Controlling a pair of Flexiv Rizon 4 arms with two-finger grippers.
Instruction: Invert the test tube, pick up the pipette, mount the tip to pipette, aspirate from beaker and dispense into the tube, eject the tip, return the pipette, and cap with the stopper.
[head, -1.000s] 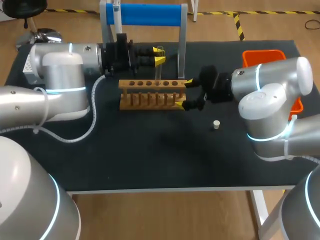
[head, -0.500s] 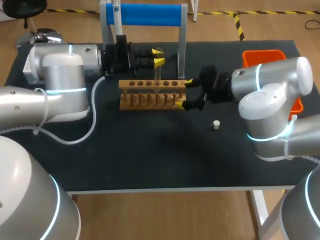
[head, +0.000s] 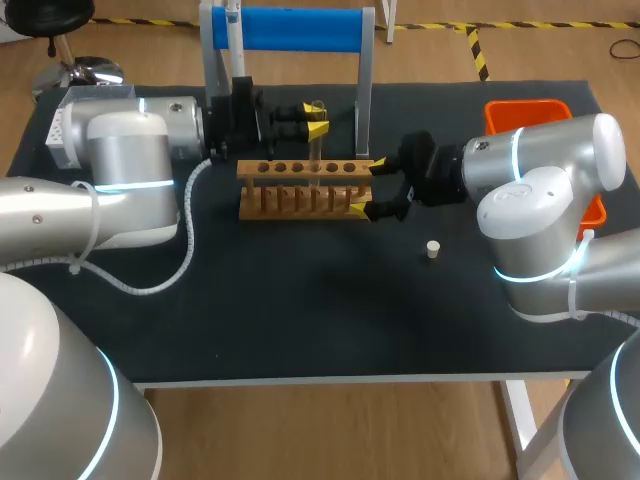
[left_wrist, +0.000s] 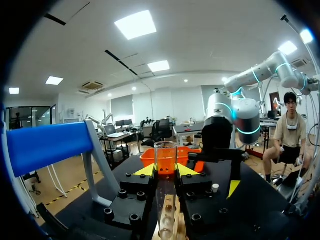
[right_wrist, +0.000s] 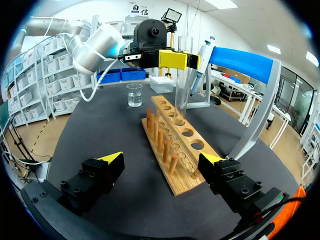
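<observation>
Upright over the wooden rack (head: 300, 190) — a clear test tube (left_wrist: 165, 160), open mouth up, seemingly empty, lower end right at one of the rack's holes; pinched from both sides by the yellow tips of the left gripper (left_wrist: 165, 171), clenched on the glass a little below the rim. Past the rack's far end, a small clear beaker (right_wrist: 134, 95), contents impossible to judge; at the table's far right corner, an orange bin (head: 525, 112), inside mostly hidden by the right arm. Spread wide and holding nothing, the right gripper (head: 370, 187) — rack's near end between its fingers, contact unclear. Hanging on the blue stand (head: 290, 30), the pipette (right_wrist: 200, 62); lying alone on the dark table (head: 300, 320), near the right gripper, the white stopper (head: 433, 249).
</observation>
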